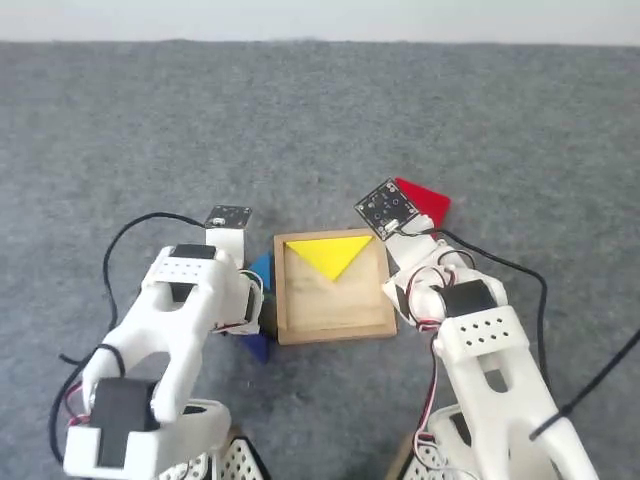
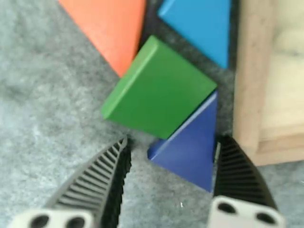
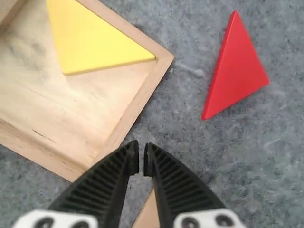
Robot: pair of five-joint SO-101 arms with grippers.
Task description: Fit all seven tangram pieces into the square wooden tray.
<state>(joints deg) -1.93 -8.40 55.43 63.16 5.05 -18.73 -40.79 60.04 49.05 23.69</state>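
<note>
The left jaws stand apart astride a dark blue triangle [image 2: 190, 149] on the grey surface [image 2: 47, 118] beside the wooden tray [image 2: 249, 71]; a green square [image 2: 159, 90] touches it, orange triangle [image 2: 111, 28] and light blue piece [image 2: 202, 26] beyond. The right jaws sit together, empty, outside the tray's corner; a yellow triangle [image 3: 90, 40] lies inside, a red triangle [image 3: 235, 71] farther off.

Grey carpet-like table cover [image 1: 300, 110], pale wall strip [image 1: 320, 18] at far edge

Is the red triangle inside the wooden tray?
No, the red triangle lies on the grey mat outside the wooden tray, beyond its rim.
</note>
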